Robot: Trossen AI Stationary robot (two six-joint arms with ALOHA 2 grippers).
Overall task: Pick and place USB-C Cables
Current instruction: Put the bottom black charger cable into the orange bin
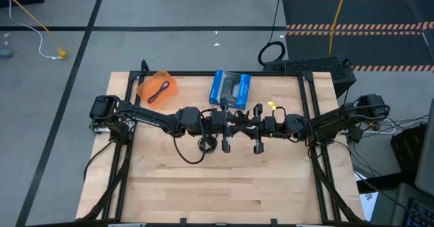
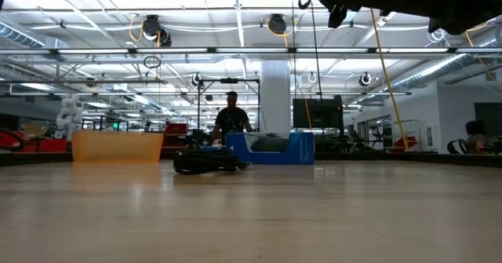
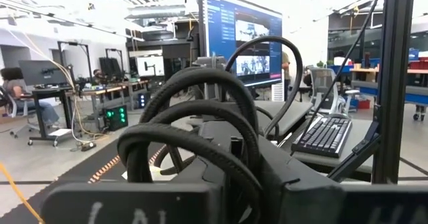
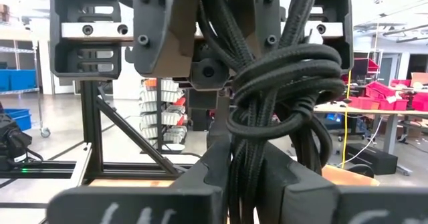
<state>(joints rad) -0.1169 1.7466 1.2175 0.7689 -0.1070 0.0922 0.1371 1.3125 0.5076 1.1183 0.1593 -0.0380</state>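
Grip is shared: the right gripper clamps a coiled black cable and the left gripper pinches the same coil, both above mid-table. This looks like a handover, so the left arm can reach the orange bin, where a purple cable already lies. Another black cable waits by the blue box.
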